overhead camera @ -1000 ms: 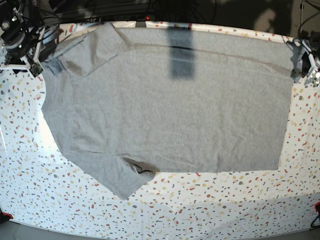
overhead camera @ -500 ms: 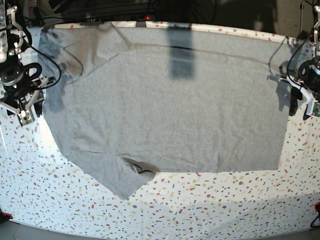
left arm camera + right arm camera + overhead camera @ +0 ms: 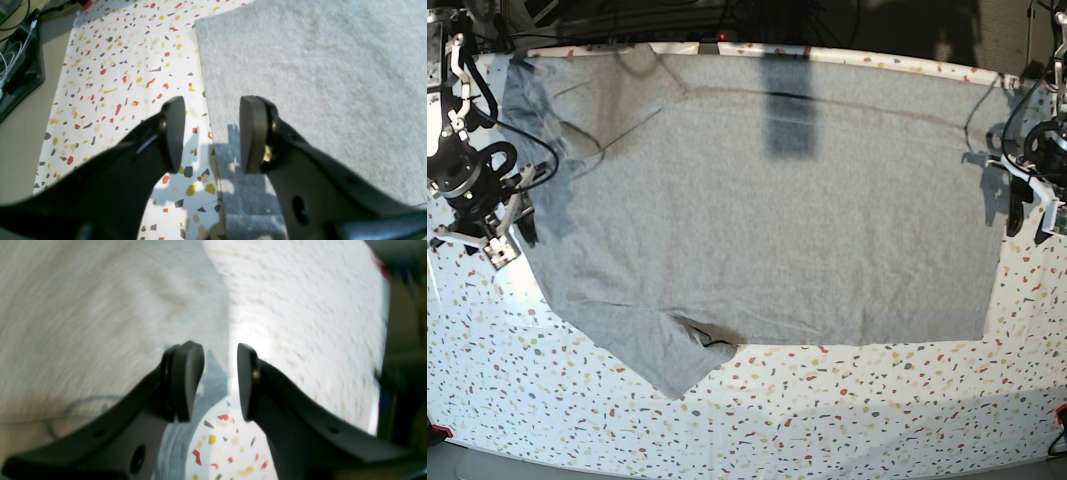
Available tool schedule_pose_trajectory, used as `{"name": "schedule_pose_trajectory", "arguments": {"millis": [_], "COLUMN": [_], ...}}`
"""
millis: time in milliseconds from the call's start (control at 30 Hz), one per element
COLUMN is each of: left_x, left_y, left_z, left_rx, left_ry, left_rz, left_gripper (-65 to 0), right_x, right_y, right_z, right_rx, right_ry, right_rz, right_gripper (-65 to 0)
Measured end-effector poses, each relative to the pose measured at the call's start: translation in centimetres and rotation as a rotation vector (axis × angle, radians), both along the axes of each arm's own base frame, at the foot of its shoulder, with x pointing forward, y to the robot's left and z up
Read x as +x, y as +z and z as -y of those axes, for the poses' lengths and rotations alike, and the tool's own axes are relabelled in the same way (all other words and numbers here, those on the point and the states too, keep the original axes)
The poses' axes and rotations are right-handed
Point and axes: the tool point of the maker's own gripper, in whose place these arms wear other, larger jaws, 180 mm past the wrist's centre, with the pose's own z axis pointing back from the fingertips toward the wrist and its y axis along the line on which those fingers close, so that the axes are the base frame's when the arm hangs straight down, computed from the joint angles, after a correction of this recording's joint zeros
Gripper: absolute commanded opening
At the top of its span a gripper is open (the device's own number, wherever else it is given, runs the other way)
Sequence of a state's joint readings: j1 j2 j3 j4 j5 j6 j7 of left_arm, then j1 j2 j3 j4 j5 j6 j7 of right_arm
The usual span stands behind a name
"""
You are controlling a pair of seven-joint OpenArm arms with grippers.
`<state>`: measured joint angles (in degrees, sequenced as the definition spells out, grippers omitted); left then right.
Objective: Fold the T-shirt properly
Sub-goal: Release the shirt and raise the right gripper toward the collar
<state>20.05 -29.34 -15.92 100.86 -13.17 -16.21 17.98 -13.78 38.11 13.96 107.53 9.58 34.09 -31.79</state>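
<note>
The T-shirt (image 3: 767, 200) lies flat on the speckled bench (image 3: 847, 400). The left end effector (image 3: 211, 133) hangs over the shirt's straight edge, its jaws apart and empty. The right end effector (image 3: 217, 383) hangs over the opposite edge, jaws also apart.

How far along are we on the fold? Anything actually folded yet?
Done: the T-shirt is flat on the table, plain side up, though one sleeve corner near the front edge is slightly bunched. The far side and its sleeve are already folded in.
In hand: the left gripper and right gripper hover open over opposite edges of the shirt, holding nothing.
Left: gripping the cloth and the remaining folds.
</note>
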Motion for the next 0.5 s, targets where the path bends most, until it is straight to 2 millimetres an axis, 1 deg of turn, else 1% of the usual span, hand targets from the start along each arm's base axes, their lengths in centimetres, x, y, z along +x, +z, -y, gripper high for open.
{"name": "schedule_pose_trajectory", "arguments": {"millis": [33, 67, 133, 200, 400, 500], "left_x": [0.0, 0.0, -0.1, -0.1, -0.1, -0.1], "left_y": [0.0, -0.1, -0.1, -0.2, -0.2, -0.2], "left_z": [0.0, 0.0, 0.0, -0.1, -0.1, -0.1], "left_rx": [0.000, 0.000, 0.001, 0.002, 0.002, 0.001], "left_ry": [0.000, 0.000, 0.001, 0.003, 0.003, 0.005], "left_rz": [-0.003, -0.004, -0.006, -0.010, -0.011, -0.010], "left_gripper": [-39.0, -39.0, -39.0, -39.0, -39.0, -39.0], "right_x": [-0.7, -1.0, -1.6, -2.7, -7.6, -9.5], "right_y": [-0.5, -0.6, -0.4, -0.4, -1.8, -2.4], "right_z": [-0.9, -1.3, -1.5, -1.5, -2.4, -3.1], "right_rx": [-0.035, -0.048, -0.074, -0.108, -0.186, -0.189], "right_ry": [0.083, 0.109, 0.123, 0.152, 0.253, 0.287], "right_rz": [-0.038, -0.054, -0.056, -0.078, -0.210, -0.256], "right_gripper": [-43.4, -43.4, -43.4, -43.4, -43.4, -43.4]}}
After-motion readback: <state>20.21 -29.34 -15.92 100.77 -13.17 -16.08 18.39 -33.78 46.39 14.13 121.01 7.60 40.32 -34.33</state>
